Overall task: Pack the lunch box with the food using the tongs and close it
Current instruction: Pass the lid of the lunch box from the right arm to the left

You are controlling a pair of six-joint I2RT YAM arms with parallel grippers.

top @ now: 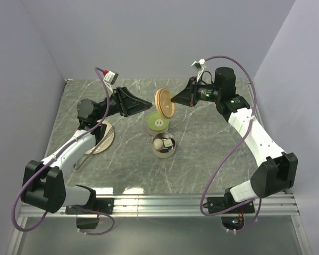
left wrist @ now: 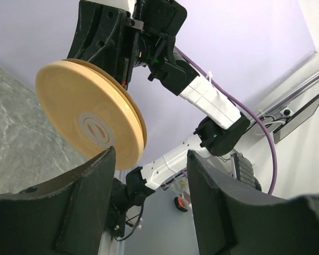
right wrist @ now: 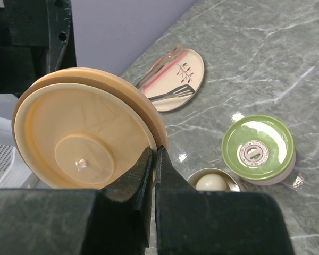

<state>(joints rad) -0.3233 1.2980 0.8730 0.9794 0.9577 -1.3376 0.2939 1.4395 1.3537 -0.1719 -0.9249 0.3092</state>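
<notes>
The lunch box's pale orange lid point(top: 164, 103) hangs on edge above the table, with my right gripper point(right wrist: 155, 151) shut on its rim point(right wrist: 85, 143). My left gripper point(left wrist: 151, 164) faces the lid point(left wrist: 90, 119) from the left, open, with nothing between its fingers point(left wrist: 90, 196); the lid's lower edge sits just past the left fingertip. Below stand the green-lidded tin point(top: 158, 124) and the uncovered steel tin point(top: 164, 145), which holds a whitish ball point(right wrist: 211, 181) and other food. The tongs point(right wrist: 165, 58) lie across the pink plate point(right wrist: 189, 74).
The pink plate point(top: 101, 139) sits at the table's left, under the left arm. The two tins point(right wrist: 258, 149) stand close together at mid-table. Pale lavender walls close in the back and both sides. An aluminium rail runs along the near edge.
</notes>
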